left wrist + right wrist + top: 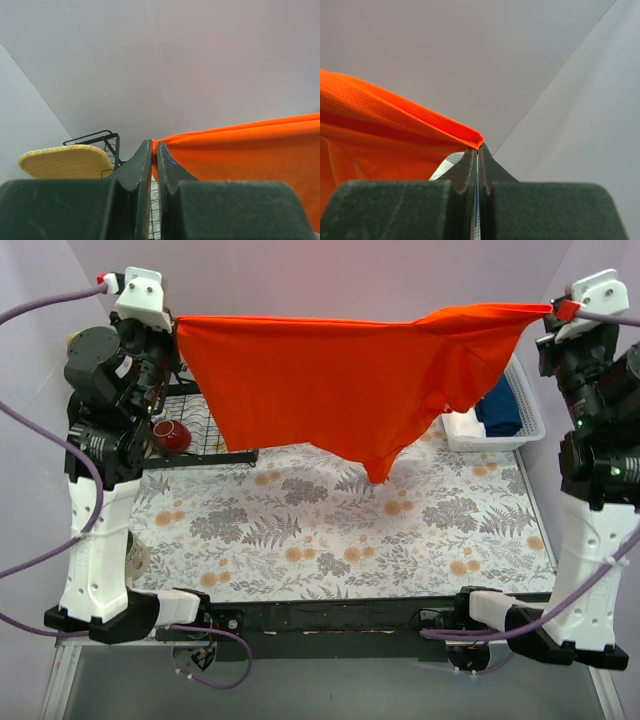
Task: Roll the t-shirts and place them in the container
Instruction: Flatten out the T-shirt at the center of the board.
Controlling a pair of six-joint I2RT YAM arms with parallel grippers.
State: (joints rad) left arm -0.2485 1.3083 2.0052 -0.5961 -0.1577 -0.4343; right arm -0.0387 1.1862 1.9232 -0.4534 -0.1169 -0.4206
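left end effector (154,146) pinching t-shirt (250,155) corner | wire rack (100,142), woven basket (65,161) behind

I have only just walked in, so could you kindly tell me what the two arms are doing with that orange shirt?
The arms hold one orange-red t-shirt up in the air, stretched between them. The left end effector is shut on one end of its top edge, and the right end effector is shut on the other. The cloth hangs like a sheet above the floral table, sagging to a point in the middle. It is not yet rolled.
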